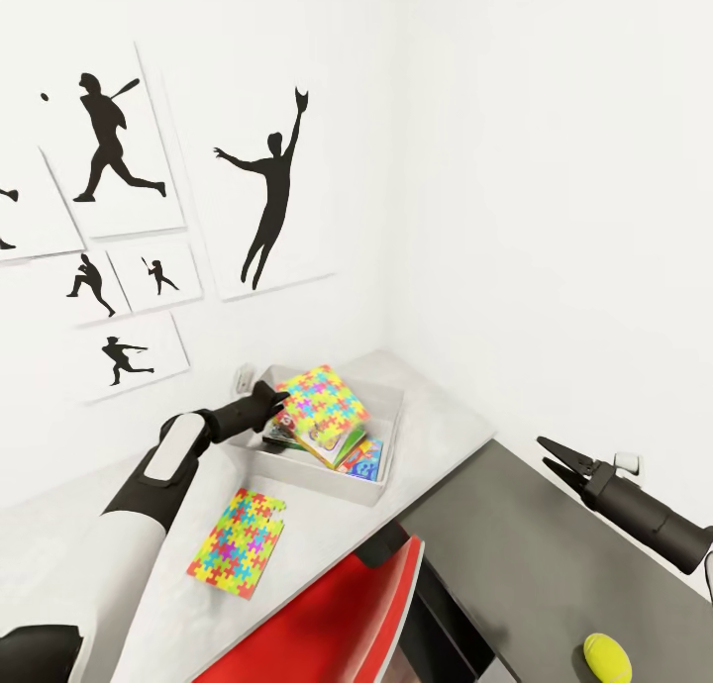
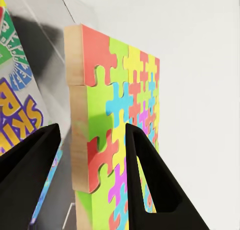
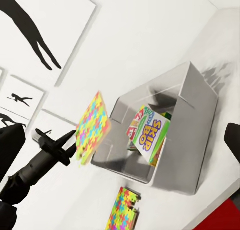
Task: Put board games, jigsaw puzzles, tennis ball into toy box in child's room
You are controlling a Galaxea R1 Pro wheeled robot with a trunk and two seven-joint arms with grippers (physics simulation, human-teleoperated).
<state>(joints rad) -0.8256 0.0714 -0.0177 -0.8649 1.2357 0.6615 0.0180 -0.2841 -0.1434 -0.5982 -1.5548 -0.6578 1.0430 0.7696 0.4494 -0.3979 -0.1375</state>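
My left gripper [image 1: 280, 398] clenches the bright jigsaw-patterned puzzle box [image 1: 322, 406] edge-on over the pale grey toy box [image 1: 327, 475]; I judge releasing now could tip it over the rim.

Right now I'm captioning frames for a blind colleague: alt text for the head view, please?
The left gripper holds a jigsaw puzzle over the toy box. A second puzzle lies on the table; a tennis ball sits lower right.
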